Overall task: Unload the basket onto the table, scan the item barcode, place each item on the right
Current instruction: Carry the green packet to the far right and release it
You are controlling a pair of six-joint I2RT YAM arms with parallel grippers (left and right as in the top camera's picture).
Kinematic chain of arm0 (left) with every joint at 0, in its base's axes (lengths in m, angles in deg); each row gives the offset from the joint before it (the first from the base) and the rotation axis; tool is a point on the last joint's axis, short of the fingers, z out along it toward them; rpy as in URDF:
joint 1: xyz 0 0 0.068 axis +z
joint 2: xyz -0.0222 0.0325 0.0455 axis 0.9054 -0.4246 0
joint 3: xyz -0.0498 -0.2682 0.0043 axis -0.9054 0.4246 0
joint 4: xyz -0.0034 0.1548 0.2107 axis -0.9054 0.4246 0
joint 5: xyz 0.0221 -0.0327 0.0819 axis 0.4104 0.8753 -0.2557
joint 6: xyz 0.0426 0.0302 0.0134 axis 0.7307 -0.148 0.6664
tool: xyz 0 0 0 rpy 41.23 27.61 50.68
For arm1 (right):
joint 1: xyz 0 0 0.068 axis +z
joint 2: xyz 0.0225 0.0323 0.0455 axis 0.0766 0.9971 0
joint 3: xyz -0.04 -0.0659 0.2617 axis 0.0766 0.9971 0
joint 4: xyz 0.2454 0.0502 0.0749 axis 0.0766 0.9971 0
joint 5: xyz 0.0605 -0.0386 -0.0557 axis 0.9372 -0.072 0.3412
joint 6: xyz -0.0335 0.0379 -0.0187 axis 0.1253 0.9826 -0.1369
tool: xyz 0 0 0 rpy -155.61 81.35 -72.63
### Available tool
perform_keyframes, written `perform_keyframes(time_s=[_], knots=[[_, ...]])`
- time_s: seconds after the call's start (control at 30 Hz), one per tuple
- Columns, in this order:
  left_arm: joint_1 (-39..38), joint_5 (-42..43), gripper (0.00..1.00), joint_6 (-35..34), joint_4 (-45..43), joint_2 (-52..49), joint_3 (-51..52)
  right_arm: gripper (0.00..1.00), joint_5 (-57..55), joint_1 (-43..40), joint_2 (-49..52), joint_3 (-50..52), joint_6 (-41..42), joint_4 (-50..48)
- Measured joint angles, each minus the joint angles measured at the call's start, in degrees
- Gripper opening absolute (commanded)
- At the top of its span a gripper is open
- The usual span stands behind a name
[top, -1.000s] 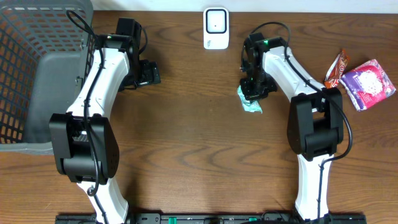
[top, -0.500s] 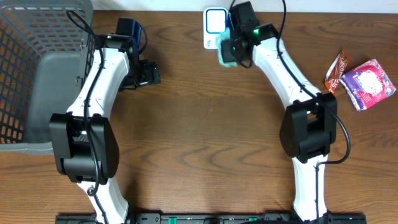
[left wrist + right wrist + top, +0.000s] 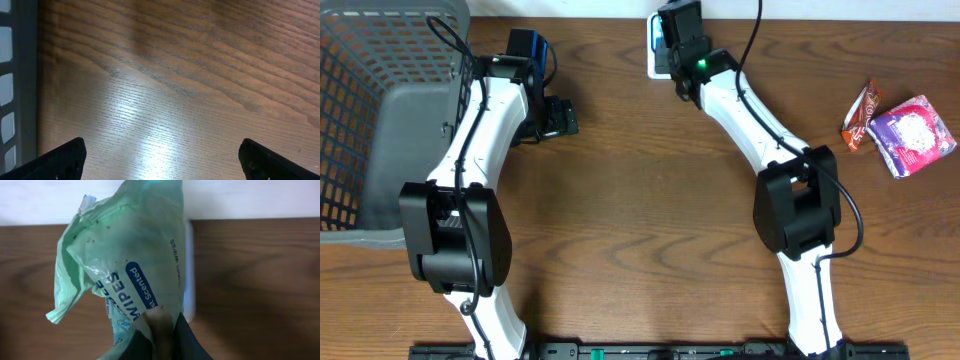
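At the bottom edge of the right wrist view, the right gripper (image 3: 162, 337) is clamped on the lower end of the green wipes packet (image 3: 125, 255). The packet fills mid-frame, with the pale edge of the scanner (image 3: 188, 280) just behind it. From overhead, that arm now reaches to top centre and hides most of the scanner. A second ago it held the packet low, right of centre. The left gripper (image 3: 161, 157), spread wide over bare table (image 3: 640, 200) beside the grey basket (image 3: 350, 60) at upper left, has not moved. The snack packs (image 3: 900, 130) at the right edge lie as before.
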Motion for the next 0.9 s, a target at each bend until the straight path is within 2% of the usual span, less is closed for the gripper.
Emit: perform_keyframes(time_s=[0.1, 0.2, 0.4, 0.5, 0.6, 0.63, 0.67, 0.7, 0.73, 0.9], knots=[[0.00, 0.00, 0.98, 0.00, 0.02, 0.00, 0.00, 0.01, -4.48, -0.98, -0.17, -0.17, 0.31, 1.99], [0.00, 0.00, 0.98, 0.00, 0.00, 0.00, 0.00, 0.01, -8.74, -3.58, -1.62, -0.15, 0.33, 9.01], [0.00, 0.00, 0.98, 0.00, 0.00, 0.00, 0.00, 0.01, -13.16, -14.84, -5.05, -0.31, 0.24, 22.40], [0.00, 0.00, 0.98, 0.00, 0.02, 0.00, 0.00, 0.11, -12.09, -22.29, -5.18, 1.42, 0.26, 24.39], [0.00, 0.00, 0.98, 0.00, 0.02, 0.00, 0.00, 0.13, -9.38, -26.86, -5.18, 4.90, 0.22, 24.09], [0.00, 0.00, 0.98, 0.00, 0.02, 0.00, 0.00, 0.22, -8.63, -28.46, -5.16, 6.32, 0.24, 24.15], [0.00, -0.02, 0.98, 0.00, 0.00, 0.00, 0.00, 0.59, -8.07, -29.68, -5.16, 7.50, 0.24, 23.85], [0.00, 0.00, 0.98, 0.00, 0.02, 0.00, 0.00, 0.77, -7.58, -30.80, -5.16, 8.68, 0.24, 23.45], [0.00, 0.00, 0.98, 0.00, 0.02, 0.00, 0.00, 0.99, -7.15, -31.71, -5.16, 9.42, 0.50, 23.26], [0.00, -0.02, 0.98, 0.00, 0.00, 0.00, 0.00, 0.99, -5.16, -34.58, -5.29, 10.34, 0.50, 25.31]])
